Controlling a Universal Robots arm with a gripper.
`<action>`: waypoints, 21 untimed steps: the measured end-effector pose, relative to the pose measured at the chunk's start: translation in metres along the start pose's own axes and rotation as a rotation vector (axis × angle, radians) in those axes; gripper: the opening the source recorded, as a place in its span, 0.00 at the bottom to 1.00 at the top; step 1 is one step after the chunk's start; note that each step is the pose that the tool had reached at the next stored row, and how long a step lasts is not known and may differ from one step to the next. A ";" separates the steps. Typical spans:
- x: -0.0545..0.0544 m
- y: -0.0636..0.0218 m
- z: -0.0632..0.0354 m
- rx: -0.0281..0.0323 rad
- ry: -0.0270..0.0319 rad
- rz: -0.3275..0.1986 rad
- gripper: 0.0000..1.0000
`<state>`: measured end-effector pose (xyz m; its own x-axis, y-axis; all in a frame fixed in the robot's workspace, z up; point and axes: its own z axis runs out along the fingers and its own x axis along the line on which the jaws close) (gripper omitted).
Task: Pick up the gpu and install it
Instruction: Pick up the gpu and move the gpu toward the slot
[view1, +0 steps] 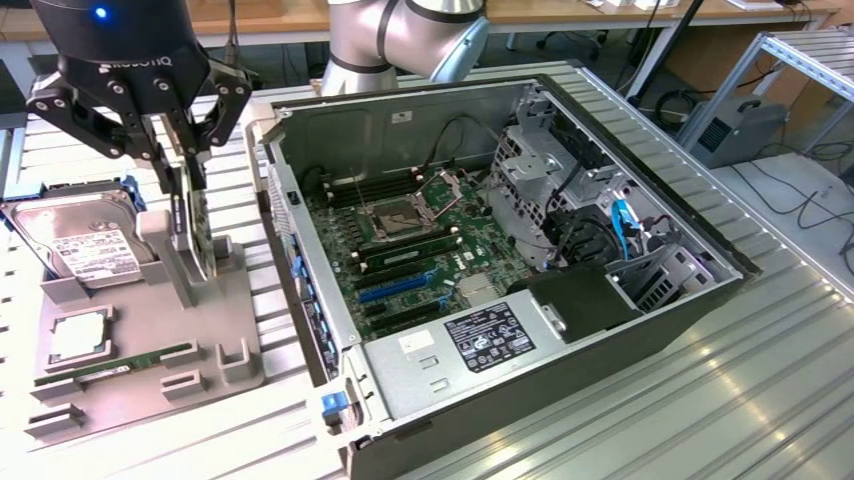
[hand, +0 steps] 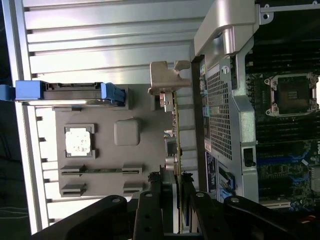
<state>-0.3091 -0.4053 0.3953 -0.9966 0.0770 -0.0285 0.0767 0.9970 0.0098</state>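
Note:
The gpu (view1: 198, 245) stands on edge in a slot of the grey parts holder (view1: 154, 310), on the exterior view's left of the open computer case (view1: 400, 115). My gripper (view1: 190, 195) hangs straight above it, one finger on each face of the card's upper edge, closed against it. In the wrist view the gpu (hand: 176, 135) appears edge-on as a thin green strip ending in its silver bracket (hand: 167, 75), with my gripper (hand: 173, 182) clamped over the near end. The card still rests in the holder (hand: 127, 132).
The holder also carries a hard drive (view1: 87, 250) in blue rails, a CPU (view1: 78, 335) and a RAM stick (view1: 114, 365). Inside the case lie the motherboard (view1: 414, 250) with blue slots (view1: 394, 290), a drive cage (view1: 547, 180) and the power supply (view1: 487, 340).

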 end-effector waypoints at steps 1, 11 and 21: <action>0.000 0.0000 -0.0001 0.0000 0.0000 0.000 0.27; 0.000 0.0000 -0.0028 0.0000 0.0001 0.000 0.27; 0.000 0.0000 -0.0049 0.0000 0.0000 0.000 0.27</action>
<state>-0.3092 -0.4053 0.4001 -0.9966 0.0770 -0.0285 0.0768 0.9970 0.0098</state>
